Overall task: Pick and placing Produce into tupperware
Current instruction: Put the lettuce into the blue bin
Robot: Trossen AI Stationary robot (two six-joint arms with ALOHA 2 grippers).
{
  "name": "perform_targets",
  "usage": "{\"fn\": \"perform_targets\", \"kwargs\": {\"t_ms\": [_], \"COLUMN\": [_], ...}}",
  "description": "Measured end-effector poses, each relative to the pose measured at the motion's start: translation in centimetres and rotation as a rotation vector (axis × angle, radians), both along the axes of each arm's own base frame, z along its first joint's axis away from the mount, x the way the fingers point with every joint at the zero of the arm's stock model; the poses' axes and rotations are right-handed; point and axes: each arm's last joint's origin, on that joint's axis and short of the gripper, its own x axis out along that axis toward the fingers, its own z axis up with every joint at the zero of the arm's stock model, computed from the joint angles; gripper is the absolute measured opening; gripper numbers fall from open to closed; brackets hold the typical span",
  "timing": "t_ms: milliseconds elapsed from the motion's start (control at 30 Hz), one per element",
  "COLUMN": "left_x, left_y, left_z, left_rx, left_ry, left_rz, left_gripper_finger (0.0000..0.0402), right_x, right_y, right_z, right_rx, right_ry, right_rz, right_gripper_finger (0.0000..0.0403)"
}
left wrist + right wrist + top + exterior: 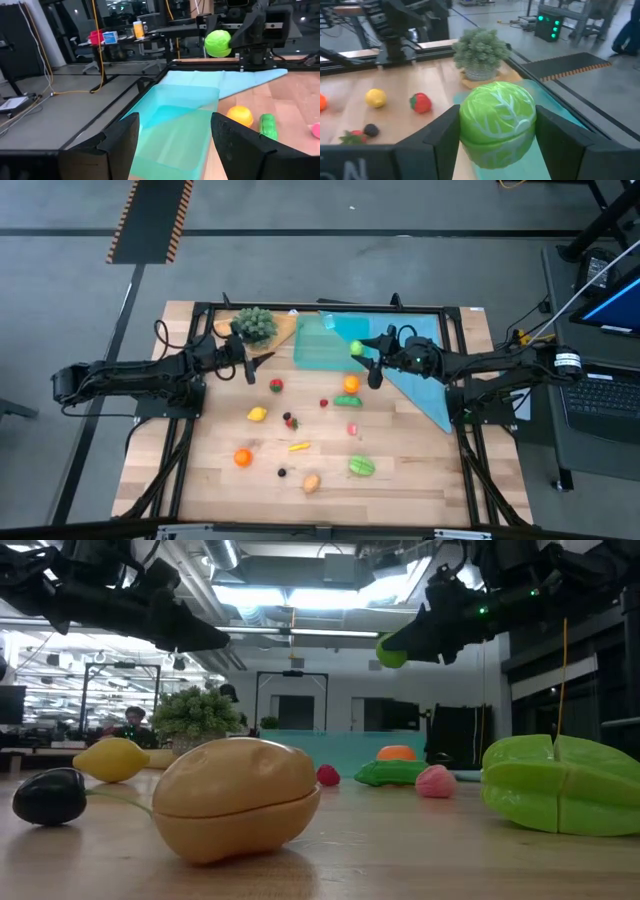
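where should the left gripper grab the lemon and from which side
Take the lemon across its narrow middle, coming straight down from above. It lies on its side on the table, with clear space around it; its tapered ends would likely slip from the fingers. The left gripper waits nearby, open.

Right gripper (366,357) raised near table's far edge, fingers clamped on green cabbage (497,123). Left gripper (243,364) raised near far-left, fingers apart, empty.
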Motion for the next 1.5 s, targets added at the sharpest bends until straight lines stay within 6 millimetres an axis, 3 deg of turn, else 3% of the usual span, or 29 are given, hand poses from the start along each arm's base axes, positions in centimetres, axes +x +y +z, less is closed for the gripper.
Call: {"fn": "perform_targets", "kwargs": {"t_ms": [333, 533, 800, 1233, 1500], "left_x": [0.0, 0.0, 0.0, 0.0, 0.0], "left_y": [0.0, 0.0, 0.0, 0.0, 0.0], "left_z": [0.0, -0.1, -0.2, -0.4, -0.4], "left_rx": [0.002, 0.001, -0.004, 0.013, 0.012], "left_ry": [0.006, 0.007, 0.025, 0.053, 0.056], "left_rz": [-0.001, -0.001, -0.001, -0.004, -0.004], "left_gripper_finger": [0.0240, 0.0240, 0.0240, 0.0240, 0.0240], "right_x": [-0.3, 1.8, 3.9, 4.1, 5.8], "right_y": [-2.0, -3.2, -5.6, -7.6, -8.8], "right_z": [-0.5, -0.8, 0.8, 4.3, 4.5], "right_rx": [0.009, 0.019, 0.045, 0.116, 0.146], "right_ry": [0.030, 0.070, 0.161, 0.407, 0.548], "right_rz": [-0.079, -0.063, -0.068, -0.024, 0.036], "right_gripper_finger": [0.0224, 0.0224, 0.0224, 0.0224, 0.0224]}}
